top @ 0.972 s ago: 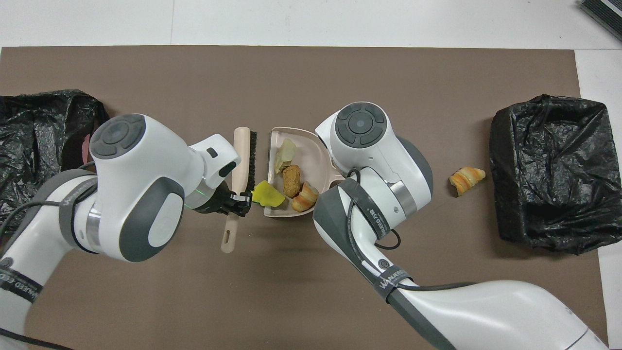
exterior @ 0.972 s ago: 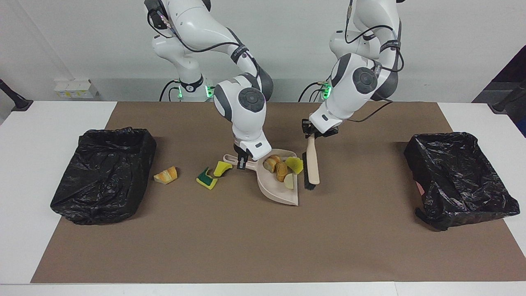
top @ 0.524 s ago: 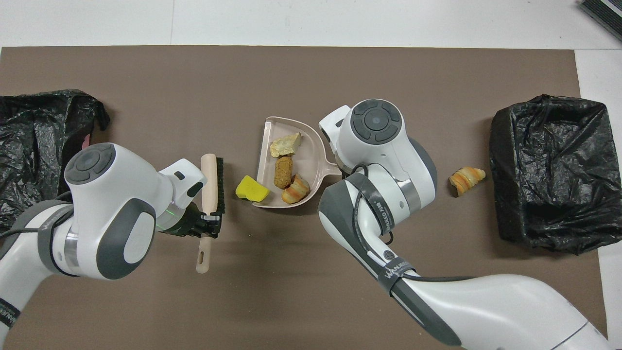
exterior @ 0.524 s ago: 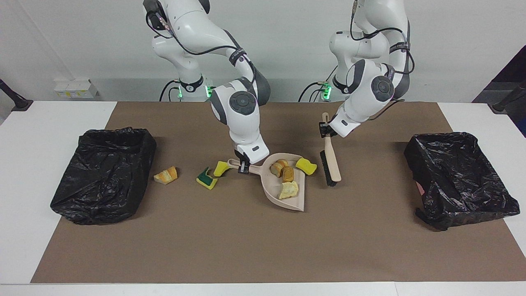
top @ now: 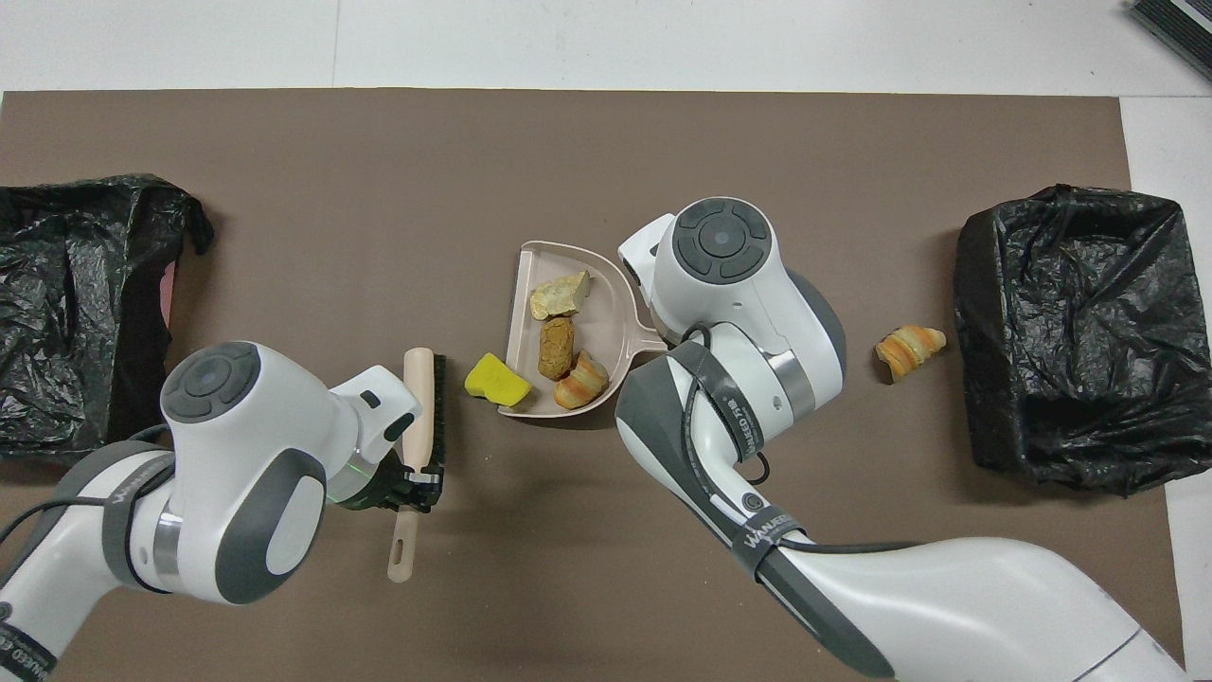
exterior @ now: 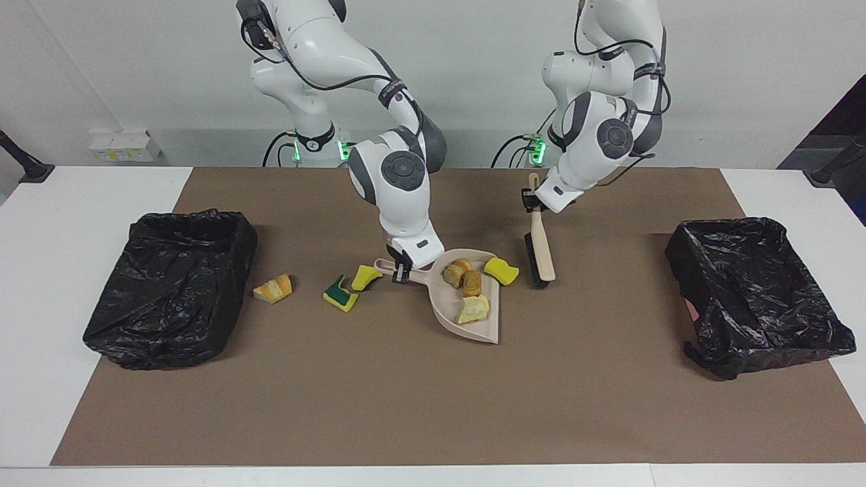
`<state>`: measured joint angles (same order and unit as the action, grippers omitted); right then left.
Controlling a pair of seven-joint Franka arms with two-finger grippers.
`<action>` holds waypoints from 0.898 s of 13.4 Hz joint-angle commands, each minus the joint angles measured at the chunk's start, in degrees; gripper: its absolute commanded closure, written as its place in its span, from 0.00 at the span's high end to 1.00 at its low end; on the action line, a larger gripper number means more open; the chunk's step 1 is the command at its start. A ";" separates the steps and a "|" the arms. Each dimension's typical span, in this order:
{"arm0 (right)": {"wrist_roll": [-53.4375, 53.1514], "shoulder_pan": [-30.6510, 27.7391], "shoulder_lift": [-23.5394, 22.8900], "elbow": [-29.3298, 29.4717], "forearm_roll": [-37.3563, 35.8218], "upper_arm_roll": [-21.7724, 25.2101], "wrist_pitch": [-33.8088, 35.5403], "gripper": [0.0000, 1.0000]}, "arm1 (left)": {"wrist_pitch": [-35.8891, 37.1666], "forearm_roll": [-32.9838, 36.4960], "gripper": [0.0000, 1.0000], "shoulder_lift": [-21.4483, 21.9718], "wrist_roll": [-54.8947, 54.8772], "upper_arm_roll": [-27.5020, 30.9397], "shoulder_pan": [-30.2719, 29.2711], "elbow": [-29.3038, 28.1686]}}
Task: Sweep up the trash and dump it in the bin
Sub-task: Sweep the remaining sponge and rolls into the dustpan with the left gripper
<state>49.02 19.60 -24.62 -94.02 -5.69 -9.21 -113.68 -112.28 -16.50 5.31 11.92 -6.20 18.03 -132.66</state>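
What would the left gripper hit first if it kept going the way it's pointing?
The left gripper points down along the brush it holds, so going on would probably press the bristles into the brown mat, just short of the yellow sponge piece beside the dustpan.

I see my right arm bent steeply down at mid-table, its right gripper [exterior: 400, 273] clamped above the surface (pointing toward eight o'clock). My left gripper [exterior: 530, 201] is clamped too, wrist tilted, raised.
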 commanded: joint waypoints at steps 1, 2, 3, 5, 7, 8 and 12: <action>-0.07 -0.26 1.15 -0.73 -0.73 -0.37 0.48 0.00 | -2.51 0.06 0.00 1.20 2.13 0.40 4.64 -1.29; -0.07 -0.18 1.15 -0.73 -0.73 -0.37 0.48 0.00 | -2.51 -0.37 0.00 0.76 2.83 0.31 4.65 -0.24; -0.07 -0.18 1.15 -0.73 -0.73 -0.37 0.56 0.00 | -2.25 -1.16 0.00 0.06 2.93 0.31 5.08 1.08; 0.10 -0.26 1.15 -0.73 -0.73 -0.37 0.48 0.00 | -2.51 -4.05 0.00 0.05 4.76 0.40 6.05 1.70; 0.54 -0.88 1.15 -0.82 -0.64 -0.45 0.48 0.00 | -2.34 -4.77 0.00 0.05 5.56 0.84 4.83 3.89; 0.55 -1.23 1.15 -0.73 -0.46 -0.45 0.21 0.00 | -1.64 -4.69 0.00 -0.12 7.22 0.93 3.60 5.12; 0.63 -1.93 1.32 -0.29 0.24 -0.45 0.04 0.00 | 2.56 8.37 0.00 0.67 11.53 1.02 2.53 10.57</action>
<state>49.02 18.69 -24.43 -93.88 -5.87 -9.11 -113.66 -113.58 -13.54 5.36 20.47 -4.82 20.60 -125.25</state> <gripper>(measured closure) 0.687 0.740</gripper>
